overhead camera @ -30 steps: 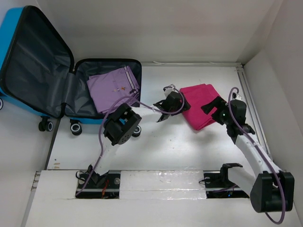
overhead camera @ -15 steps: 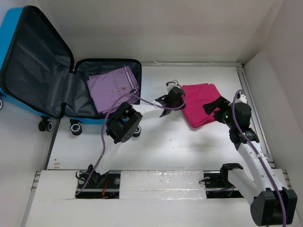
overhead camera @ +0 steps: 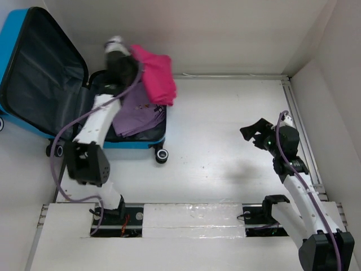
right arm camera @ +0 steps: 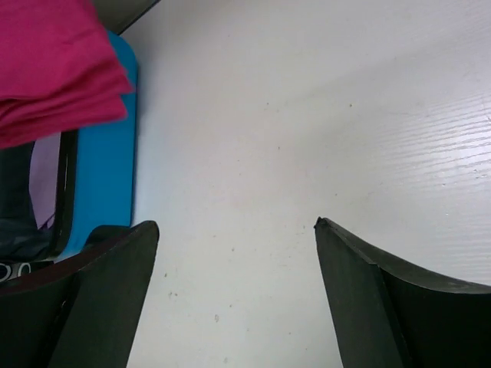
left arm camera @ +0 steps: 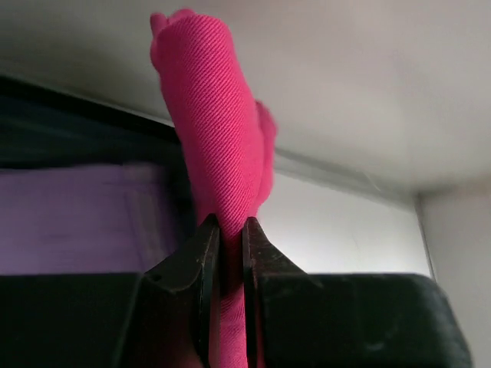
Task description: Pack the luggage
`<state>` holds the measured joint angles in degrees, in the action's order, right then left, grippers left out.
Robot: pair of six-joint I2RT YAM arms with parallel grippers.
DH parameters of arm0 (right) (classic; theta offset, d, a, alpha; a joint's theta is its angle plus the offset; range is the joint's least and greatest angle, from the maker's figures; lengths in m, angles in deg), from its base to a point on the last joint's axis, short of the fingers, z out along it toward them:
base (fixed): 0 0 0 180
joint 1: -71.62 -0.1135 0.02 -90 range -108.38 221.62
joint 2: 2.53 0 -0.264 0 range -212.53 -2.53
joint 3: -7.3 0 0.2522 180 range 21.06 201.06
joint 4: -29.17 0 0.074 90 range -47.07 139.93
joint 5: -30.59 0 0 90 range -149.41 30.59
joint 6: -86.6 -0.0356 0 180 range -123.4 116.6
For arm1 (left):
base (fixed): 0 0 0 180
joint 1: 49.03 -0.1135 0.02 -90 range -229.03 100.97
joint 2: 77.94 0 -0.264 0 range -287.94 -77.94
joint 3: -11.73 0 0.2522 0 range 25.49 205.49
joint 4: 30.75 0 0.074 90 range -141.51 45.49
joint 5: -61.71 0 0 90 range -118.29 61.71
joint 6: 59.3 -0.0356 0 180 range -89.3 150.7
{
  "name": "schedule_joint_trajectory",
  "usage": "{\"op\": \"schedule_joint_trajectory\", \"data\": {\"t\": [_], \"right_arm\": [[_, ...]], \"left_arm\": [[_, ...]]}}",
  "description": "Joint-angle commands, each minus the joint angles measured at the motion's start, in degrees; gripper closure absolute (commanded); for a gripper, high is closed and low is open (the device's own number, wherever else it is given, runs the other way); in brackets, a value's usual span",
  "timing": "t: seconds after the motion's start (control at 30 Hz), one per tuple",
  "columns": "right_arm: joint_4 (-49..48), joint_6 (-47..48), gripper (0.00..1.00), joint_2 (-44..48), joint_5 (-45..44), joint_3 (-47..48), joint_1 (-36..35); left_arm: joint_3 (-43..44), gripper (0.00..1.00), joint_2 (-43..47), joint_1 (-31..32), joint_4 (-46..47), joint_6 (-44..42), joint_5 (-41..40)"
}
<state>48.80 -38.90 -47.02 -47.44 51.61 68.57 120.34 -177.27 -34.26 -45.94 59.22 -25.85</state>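
The luggage, a bright-blue suitcase with dark lining, lies open at the far left. Its lid leans back and a folded purple garment rests in the lower half. My left gripper is shut on a folded pink garment and holds it in the air above the suitcase's far right corner. In the left wrist view the pink garment is pinched between the fingers, with the purple garment below. My right gripper is open and empty over the bare table at the right. Its view shows the pink garment and the suitcase's blue edge.
White walls close in the table at the back and right. A raised rail runs along the right side. The suitcase's black caster wheels stick out toward the table's middle.
My left gripper has closed on the pink garment, lifted it off the table at centre right and carried it left to above the suitcase. The right arm drew back slightly, still open.
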Motion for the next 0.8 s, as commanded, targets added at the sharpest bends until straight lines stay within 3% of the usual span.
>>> {"op": "schedule_joint_trajectory", "data": {"t": [0.0, 0.1, 0.13, 0.2, 0.27, 0.37, 0.53, 0.6, 0.7, 0.77], "right_arm": [[-2.96, 0.88, 0.12, 0.54, 2.62, -0.22, -0.47], [-2.97, 0.88, 0.12, 0.54, 3.33, -0.22, -0.99], [-3.49, 0.88, 0.12, 0.54, 4.02, -0.22, -0.99], [-3.50, 0.88, 0.12, 0.54, 4.03, -0.22, -1.52], [-4.10, 0.88, 0.12, 0.54, 4.03, -0.22, -2.13], [-4.11, 0.88, 0.10, -0.07, 5.17, -0.22, -2.75], [-4.73, 0.88, 0.10, -0.07, 3.86, -0.22, -5.47], [-5.25, 1.40, 0.10, -0.07, 2.89, -0.22, -6.70], [-5.25, 2.01, 0.14, -0.77, 1.49, 0.39, -9.51], [-5.25, 2.02, 0.19, -0.77, 0.08, 1.18, -11.88]], "left_arm": [[-11.85, 1.00, 5.81, -14.88, 7.31, 6.01, 4.30], [-21.33, 1.00, 3.98, -23.43, 8.55, 12.35, 7.58], [-22.59, 0.94, 3.27, -24.68, 7.42, 12.97, 7.06], [-23.83, 0.74, 2.66, -25.40, 2.68, 13.58, 4.00], [-22.96, 0.49, 2.65, -25.40, -3.88, 14.81, -1.45], [-22.95, 0.18, 6.42, -24.88, -6.03, 15.61, -4.88], [-27.61, 0.16, 20.20, -20.23, -3.23, 16.31, -11.30], [-28.75, 0.14, 27.41, -15.66, -1.65, 13.95, -14.38], [-32.96, 0.12, 36.44, -9.52, 0.38, 11.65, -14.39], [-37.08, 0.08, 41.30, -8.96, 2.92, 12.43, -10.63]]}}
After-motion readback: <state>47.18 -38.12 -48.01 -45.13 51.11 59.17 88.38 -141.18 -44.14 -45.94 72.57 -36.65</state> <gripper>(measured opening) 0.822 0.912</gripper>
